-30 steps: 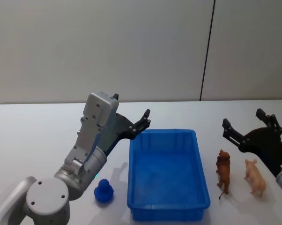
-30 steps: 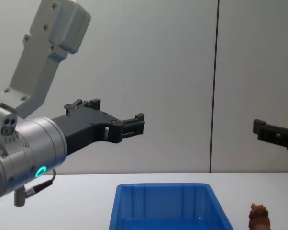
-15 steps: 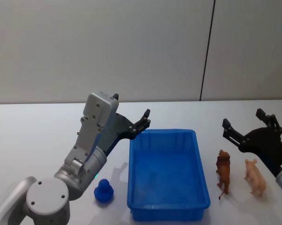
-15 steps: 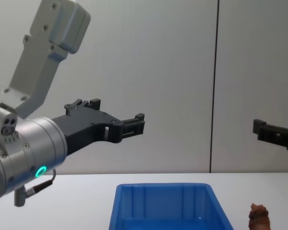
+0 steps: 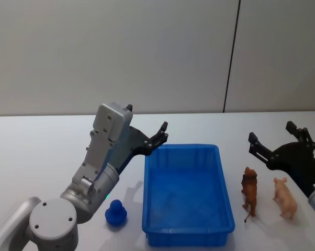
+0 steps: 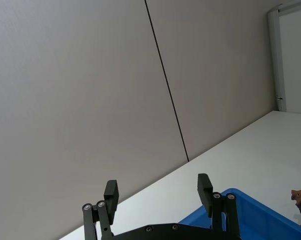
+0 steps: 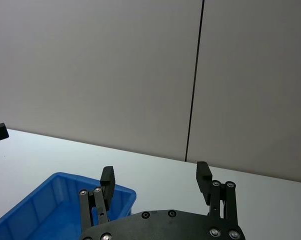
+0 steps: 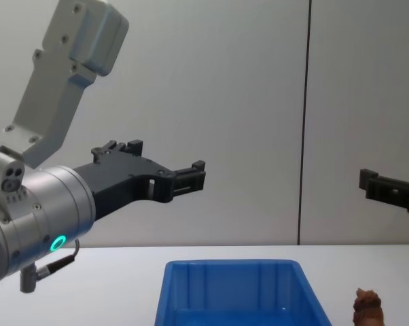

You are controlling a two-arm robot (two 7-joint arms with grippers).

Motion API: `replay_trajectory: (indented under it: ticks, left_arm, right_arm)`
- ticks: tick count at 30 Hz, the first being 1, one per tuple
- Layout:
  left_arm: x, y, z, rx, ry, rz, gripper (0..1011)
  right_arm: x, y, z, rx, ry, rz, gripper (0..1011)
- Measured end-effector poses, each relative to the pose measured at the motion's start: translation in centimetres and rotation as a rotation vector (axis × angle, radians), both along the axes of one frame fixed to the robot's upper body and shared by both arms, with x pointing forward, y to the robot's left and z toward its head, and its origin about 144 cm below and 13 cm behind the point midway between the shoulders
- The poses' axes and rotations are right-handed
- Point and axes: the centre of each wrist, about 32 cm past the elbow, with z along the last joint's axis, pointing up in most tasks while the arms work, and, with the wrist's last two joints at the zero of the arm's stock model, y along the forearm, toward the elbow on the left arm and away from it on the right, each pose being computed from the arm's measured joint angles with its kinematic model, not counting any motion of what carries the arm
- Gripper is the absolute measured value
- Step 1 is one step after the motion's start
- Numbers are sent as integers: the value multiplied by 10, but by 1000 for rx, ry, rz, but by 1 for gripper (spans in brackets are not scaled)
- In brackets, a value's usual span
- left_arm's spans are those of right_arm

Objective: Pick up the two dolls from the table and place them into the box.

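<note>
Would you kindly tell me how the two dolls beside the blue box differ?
The brown doll is reddish-brown and looks taller; the pink doll is pale peach and squatter. The brown doll stands nearer the box; the pink doll farther right. Both stand on the table, outside the box.

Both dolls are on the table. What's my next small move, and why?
Probably lower the open right gripper onto the reddish-brown doll: it hovers just behind that doll, beside the blue bin; the left gripper hovers near the bin's far-left corner.
</note>
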Motion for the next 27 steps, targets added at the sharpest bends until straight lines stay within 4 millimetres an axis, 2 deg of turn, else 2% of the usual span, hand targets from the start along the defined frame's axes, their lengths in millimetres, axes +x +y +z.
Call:
replay_trajectory:
  ticks: [13,19,27]
  left_arm:
    - [0,0,0,0,0,0,1001]
    - [0,0,0,0,0,0,1001]
    - [0,0,0,0,0,0,1001]
  right_arm:
    - [-12,-5,-2,9,19,-55,1001]
    - [-32,-6,-5,0,62,-123,1001]
    - [-50,-4,-8,-28,141,-190,1001]
